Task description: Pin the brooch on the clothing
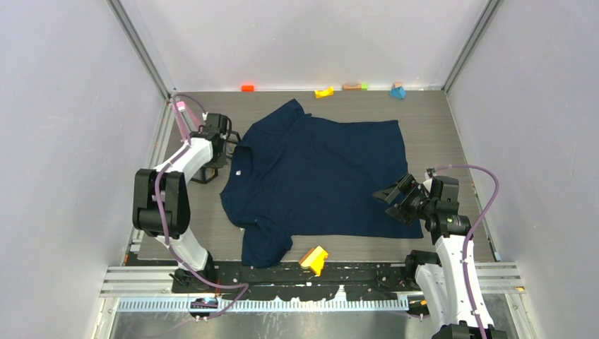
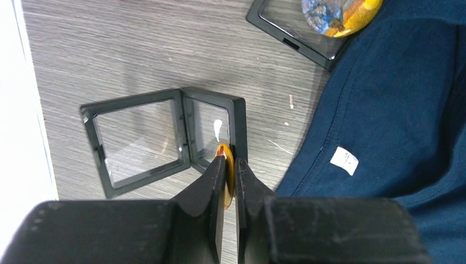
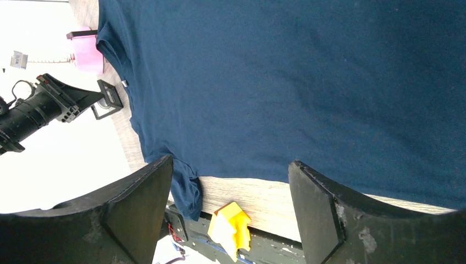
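Left gripper (image 2: 230, 165): jaws almost closed, pinching the brooch (image 2: 225, 150) edge-on between the fingertips. The brooch is at the open black case (image 2: 165, 137); contact with the case cannot be confirmed. The case lies near the left edge of the table (image 1: 438, 127), beside the collar of the clothing (image 1: 318, 176). The clothing is spread over the table's middle. Right gripper (image 3: 229, 165): jaws wide apart, holding nothing, above the hem towards the right edge.
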You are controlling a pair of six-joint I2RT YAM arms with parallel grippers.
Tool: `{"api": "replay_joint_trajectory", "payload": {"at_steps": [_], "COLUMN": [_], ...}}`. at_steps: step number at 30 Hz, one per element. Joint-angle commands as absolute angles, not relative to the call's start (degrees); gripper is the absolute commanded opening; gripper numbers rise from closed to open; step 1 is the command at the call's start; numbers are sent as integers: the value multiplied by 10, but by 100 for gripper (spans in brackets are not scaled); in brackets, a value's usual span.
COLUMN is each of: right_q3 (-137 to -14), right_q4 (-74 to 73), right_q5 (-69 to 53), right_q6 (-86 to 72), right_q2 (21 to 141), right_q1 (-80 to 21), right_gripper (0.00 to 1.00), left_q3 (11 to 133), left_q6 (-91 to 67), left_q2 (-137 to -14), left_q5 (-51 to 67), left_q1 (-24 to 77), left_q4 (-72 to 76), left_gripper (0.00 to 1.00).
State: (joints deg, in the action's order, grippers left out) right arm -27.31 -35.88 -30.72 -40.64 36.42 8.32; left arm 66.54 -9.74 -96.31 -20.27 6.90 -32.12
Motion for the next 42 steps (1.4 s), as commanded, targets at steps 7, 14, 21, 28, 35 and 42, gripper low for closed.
{"api": "replay_joint_trajectory", "payload": {"at_steps": [7, 14, 21, 28, 35, 42], "right_q3": [-260, -253, -263, -275, -291, -299], "right_q4": [-347, -341, -343, -313, -210, -31], "right_q5": [-301, -301, -305, -363, -457, -405], "right_q6": [-391, -388, -379, -375, -431, -564], "right_q2": [373, 379, 388, 391, 383, 377], "right_q1": [81, 81, 81, 81, 65, -73], "right_gripper": [82, 82, 82, 84, 84, 80], "left_q3": [702, 711, 701, 688, 635, 571], "left_q6": [-83, -83, -83, -112, -166, -266], "left_q2": [-1031, -1042, -959, -861, -774, -697], "left_q5": [-153, -163, -125, 67, 311, 483], "left_q1": [92, 109, 155, 164, 165, 168], "left_q4": [-356, -368, -355, -327, -231, -75], "left_gripper": [0, 0, 0, 0, 0, 0]}}
